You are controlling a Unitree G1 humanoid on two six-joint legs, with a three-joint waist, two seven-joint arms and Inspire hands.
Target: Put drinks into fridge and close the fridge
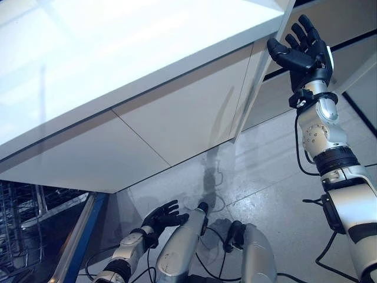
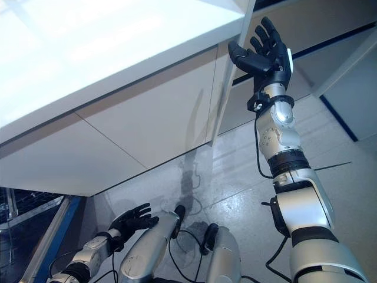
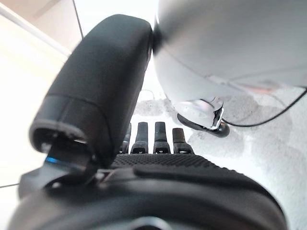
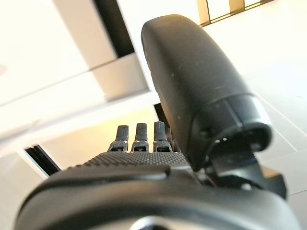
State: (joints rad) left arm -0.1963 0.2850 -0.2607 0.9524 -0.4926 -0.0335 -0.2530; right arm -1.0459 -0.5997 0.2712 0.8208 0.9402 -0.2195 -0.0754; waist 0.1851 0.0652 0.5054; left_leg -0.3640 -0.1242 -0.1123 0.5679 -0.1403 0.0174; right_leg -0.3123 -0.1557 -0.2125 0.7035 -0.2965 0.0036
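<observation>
My right hand [image 1: 303, 50] is raised high, open with straight fingers, right beside the upright corner edge [image 1: 254, 82] of a big white cabinet; I cannot tell whether it touches it. It holds nothing, and its wrist view shows straight fingers [image 4: 139, 136]. My left hand [image 1: 162, 217] hangs low over the grey floor, open and empty, with relaxed fingers [image 3: 156, 139]. At the lower left is the dark inside of the fridge with wire shelves [image 1: 20, 212] behind a metal and blue edge [image 1: 88, 230].
The white cabinet's glossy top [image 1: 118, 53] and side panels [image 1: 177, 118] stand over the left and middle. Grey speckled floor [image 1: 265, 171] lies between the cabinet and my right arm. A pale wall with dark strips [image 1: 353, 41] stands behind the right hand.
</observation>
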